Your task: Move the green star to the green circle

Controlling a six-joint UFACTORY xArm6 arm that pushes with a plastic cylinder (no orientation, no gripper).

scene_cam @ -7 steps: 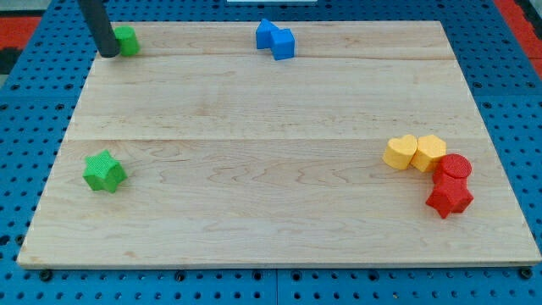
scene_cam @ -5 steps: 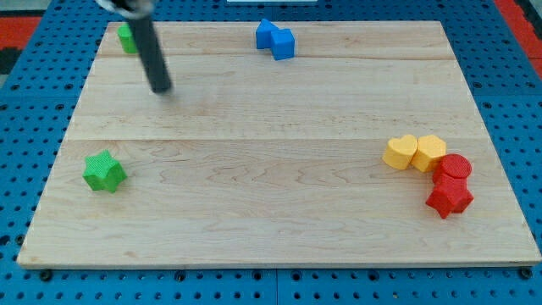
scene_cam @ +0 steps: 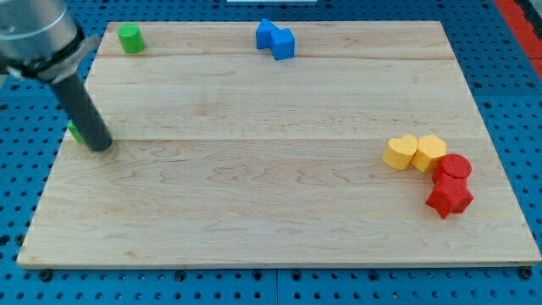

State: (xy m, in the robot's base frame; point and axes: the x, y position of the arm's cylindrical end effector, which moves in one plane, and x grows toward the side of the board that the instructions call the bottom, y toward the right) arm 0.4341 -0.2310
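Observation:
The green circle [scene_cam: 129,38] stands at the board's top left corner. My tip [scene_cam: 102,146] is on the board near its left edge, well below the circle. Only a sliver of the green star [scene_cam: 75,132] shows, just left of the rod and touching or nearly touching it, at the board's left edge. The rest of the star is hidden behind the rod.
Two blue blocks [scene_cam: 275,39] sit together at the top middle. A yellow heart [scene_cam: 400,152], a yellow block [scene_cam: 429,152], a red cylinder [scene_cam: 453,168] and a red star [scene_cam: 449,198] cluster at the right. The wooden board's left edge [scene_cam: 59,161] is beside the tip.
My tip swept from beside the green circle down to the left edge. The green star has shifted up and left from its earlier spot and is now mostly hidden behind the rod.

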